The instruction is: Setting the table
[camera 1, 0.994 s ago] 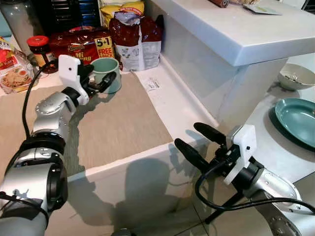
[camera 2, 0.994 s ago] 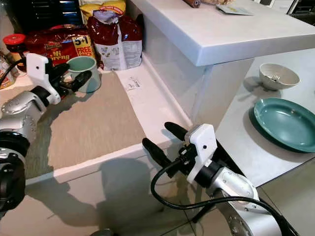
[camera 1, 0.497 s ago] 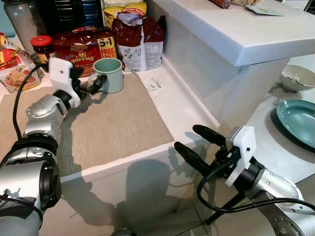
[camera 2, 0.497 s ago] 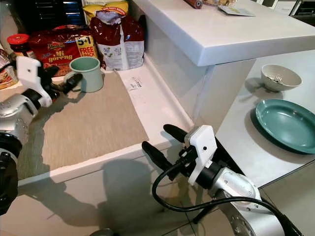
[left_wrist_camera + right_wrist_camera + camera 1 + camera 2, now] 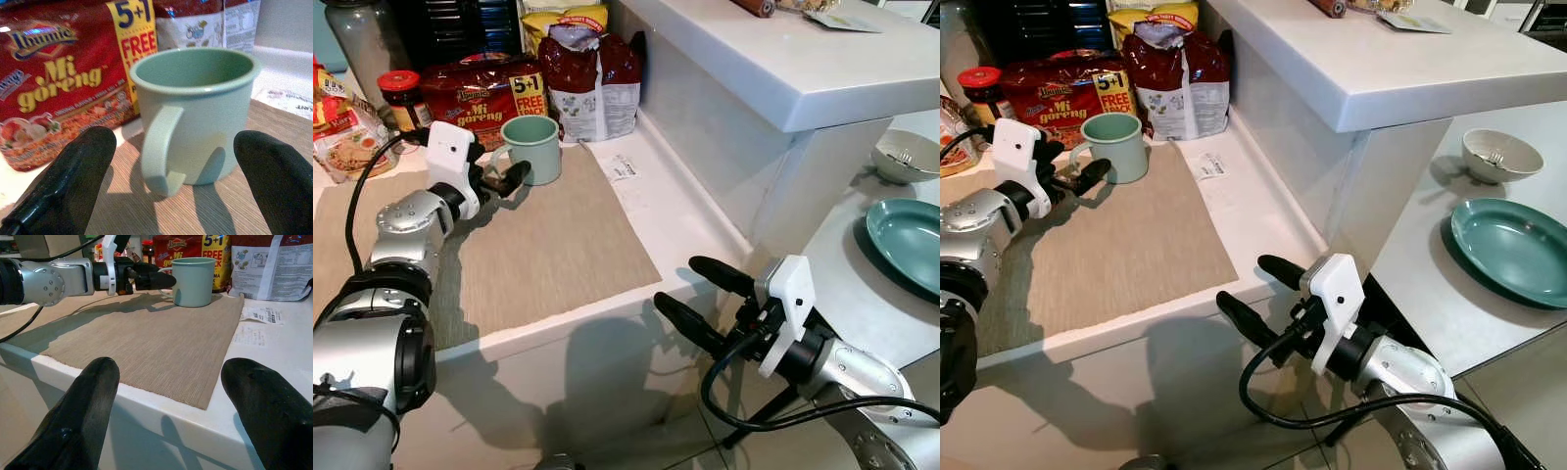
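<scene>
In your left eye view, the green mug (image 5: pixel 532 149) stands upright at the far edge of the tan placemat (image 5: pixel 529 250) on the white surface (image 5: pixel 685 211), roughly at 11 o'clock from centre. Your left gripper (image 5: pixel 501 178) sits just beside the mug's handle, its fingers spread and holding nothing. Behind the mug lie a red noodle pack (image 5: pixel 480 90) and a dark red bag (image 5: pixel 589 83). Your right gripper (image 5: pixel 695 299) hangs off the near edge of the surface at about 5 o'clock, fingers apart and empty. A teal plate (image 5: pixel 909 240) and a white bowl (image 5: pixel 904 155) rest on the lower table at 3 o'clock.

In your left wrist view, the mug's handle (image 5: pixel 159 149) faces you between the two black fingers (image 5: pixel 63 183), which do not touch it.

In your right wrist view, the placemat stretches ahead, the mug at its far end with the left gripper just beside it, and a paper receipt (image 5: pixel 261 315) lies just off the mat.
</scene>
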